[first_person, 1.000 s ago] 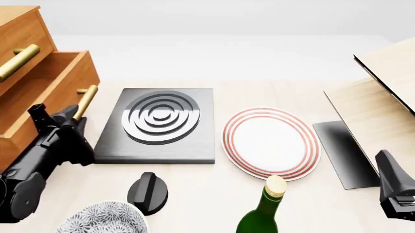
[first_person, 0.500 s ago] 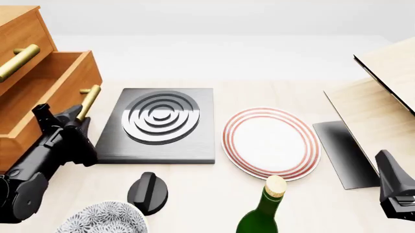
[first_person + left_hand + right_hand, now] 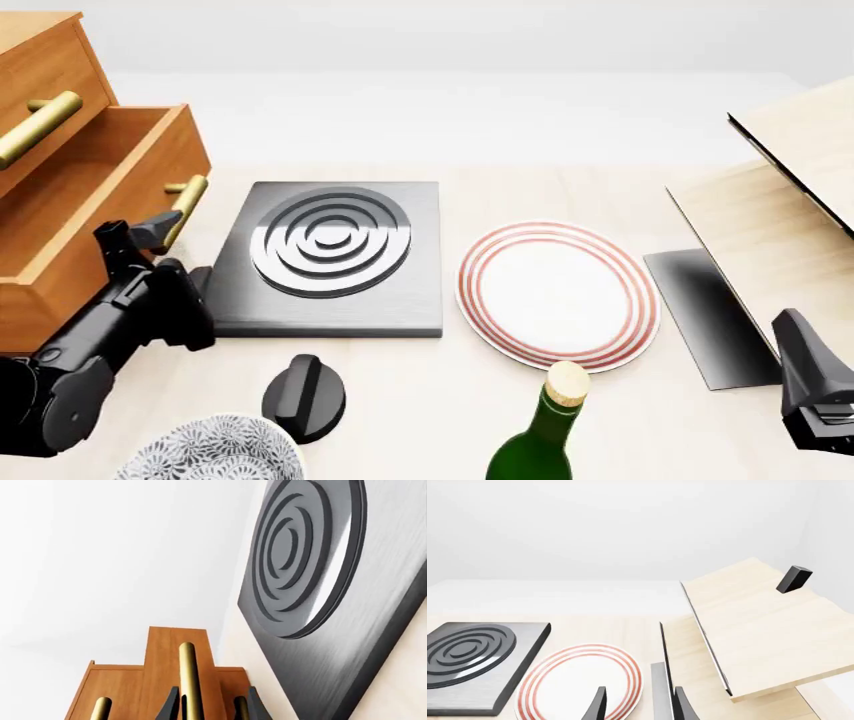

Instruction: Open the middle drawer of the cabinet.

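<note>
A tall orange-brown cabinet point(image 3: 54, 150) stands at the table's far left. Its middle drawer point(image 3: 100, 205) juts well out, its hollow showing, so the pull looks largely done. Beside it lies a dark stove plate point(image 3: 327, 258). The drawer's brass handle point(image 3: 183, 210) runs between the fingers of the left gripper point(image 3: 212, 707), which are narrowly parted around the bar. To finish well, the pull should probably run straight along the drawer's slide, without twisting. The right gripper point(image 3: 637, 705) hangs idle, slightly parted, holding nothing.
</note>
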{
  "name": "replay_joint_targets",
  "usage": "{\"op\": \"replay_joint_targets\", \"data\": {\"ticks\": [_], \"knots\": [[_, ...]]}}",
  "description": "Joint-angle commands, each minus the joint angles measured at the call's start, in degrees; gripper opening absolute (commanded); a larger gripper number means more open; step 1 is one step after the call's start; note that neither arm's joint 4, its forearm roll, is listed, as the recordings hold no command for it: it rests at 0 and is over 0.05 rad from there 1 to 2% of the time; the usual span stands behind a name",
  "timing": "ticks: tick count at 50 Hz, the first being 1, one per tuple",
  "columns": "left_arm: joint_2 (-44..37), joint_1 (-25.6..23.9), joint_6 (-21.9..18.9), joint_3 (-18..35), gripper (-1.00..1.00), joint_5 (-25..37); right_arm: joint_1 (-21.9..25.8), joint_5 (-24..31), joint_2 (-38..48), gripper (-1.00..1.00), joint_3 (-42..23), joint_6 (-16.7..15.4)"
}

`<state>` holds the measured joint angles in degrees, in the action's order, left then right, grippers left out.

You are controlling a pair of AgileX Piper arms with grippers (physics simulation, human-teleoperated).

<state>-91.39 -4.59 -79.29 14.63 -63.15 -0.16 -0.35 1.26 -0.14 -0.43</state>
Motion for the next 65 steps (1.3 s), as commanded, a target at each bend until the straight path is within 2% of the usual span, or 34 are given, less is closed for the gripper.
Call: {"op": "replay_joint_targets", "data": {"ticks": [1,36,65], "knots": [[1.11,-0.21,0.65,0.01,1.0,1.27,0.03,0.1,-0.27,1.0,0.01,0.09],[8.57,-1.53,0.34,-1.9,1.0,5.38,0.04,0.1,-0.28,1.0,0.01,0.09],[18.86,-6.24,2.75,-3.41,1.0,12.61,0.05,0.09,-0.24,1.0,0.01,0.1]]}}
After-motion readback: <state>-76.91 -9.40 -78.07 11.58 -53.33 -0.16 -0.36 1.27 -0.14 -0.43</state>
